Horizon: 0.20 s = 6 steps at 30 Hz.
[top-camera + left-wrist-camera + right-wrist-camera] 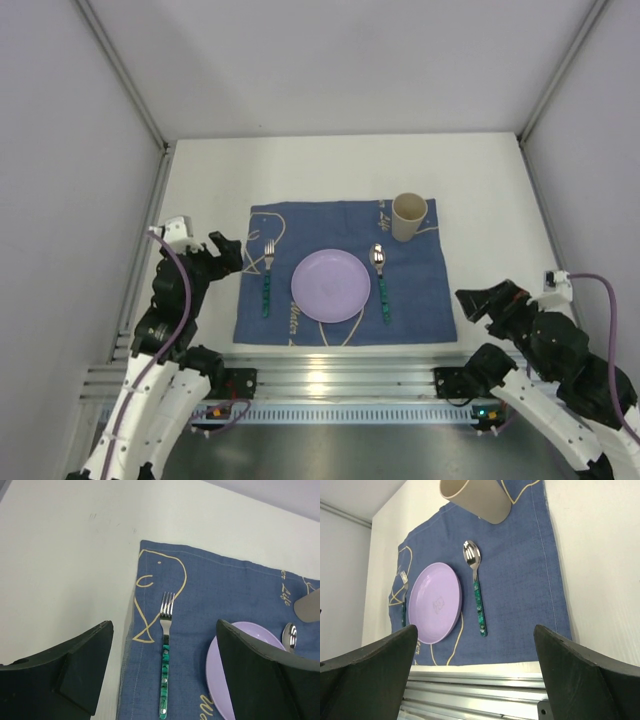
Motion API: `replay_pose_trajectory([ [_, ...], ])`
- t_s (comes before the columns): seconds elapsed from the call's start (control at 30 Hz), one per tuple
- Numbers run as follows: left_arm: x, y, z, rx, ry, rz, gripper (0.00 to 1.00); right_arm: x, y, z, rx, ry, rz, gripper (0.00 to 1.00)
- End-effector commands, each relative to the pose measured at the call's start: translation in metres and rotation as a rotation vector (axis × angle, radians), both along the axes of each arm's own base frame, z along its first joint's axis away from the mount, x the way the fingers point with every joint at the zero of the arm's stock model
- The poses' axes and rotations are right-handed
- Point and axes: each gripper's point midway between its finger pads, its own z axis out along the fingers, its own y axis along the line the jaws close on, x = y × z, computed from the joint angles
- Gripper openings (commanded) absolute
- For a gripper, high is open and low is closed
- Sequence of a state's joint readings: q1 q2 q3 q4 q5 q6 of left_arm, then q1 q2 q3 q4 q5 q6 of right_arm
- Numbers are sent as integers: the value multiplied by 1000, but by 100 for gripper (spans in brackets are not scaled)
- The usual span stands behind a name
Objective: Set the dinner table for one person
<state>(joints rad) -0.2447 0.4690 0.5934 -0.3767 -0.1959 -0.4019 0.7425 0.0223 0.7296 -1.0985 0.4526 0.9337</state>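
Note:
A blue placemat (420, 290) lies on the white dinner table (500, 190). On it sit a lilac plate (331, 286), a green-handled fork (267, 280) to its left, a green-handled spoon (381, 277) to its right and a beige cup (408, 216) at the far right corner. My left gripper (228, 253) is open and empty at the mat's left edge; the fork (165, 655) lies between its fingers (82, 667) in the left wrist view. My right gripper (478, 303) is open and empty off the mat's right near corner. The right wrist view shows the plate (436, 601), spoon (476, 587) and cup (477, 497).
White walls with metal posts enclose the table on three sides. A ribbed metal rail (330, 375) runs along the near edge between the arm bases, also in the right wrist view (480, 690).

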Motion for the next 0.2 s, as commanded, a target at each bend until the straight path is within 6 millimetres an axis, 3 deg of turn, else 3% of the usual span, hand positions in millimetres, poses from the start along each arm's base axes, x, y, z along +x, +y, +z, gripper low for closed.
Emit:
replay_pose_trajectory([
  [0.0,-7,1,13,32,-15,-22,88,-5,-8,7,-13,-1,-12,100],
  [0.13,-10,9,11,73,5,5,87,-4,10,11,-54,-36,107,100],
  [0.17,-9,21,12,99,15,65,88,-5,9,14,-57,-38,108,100],
])
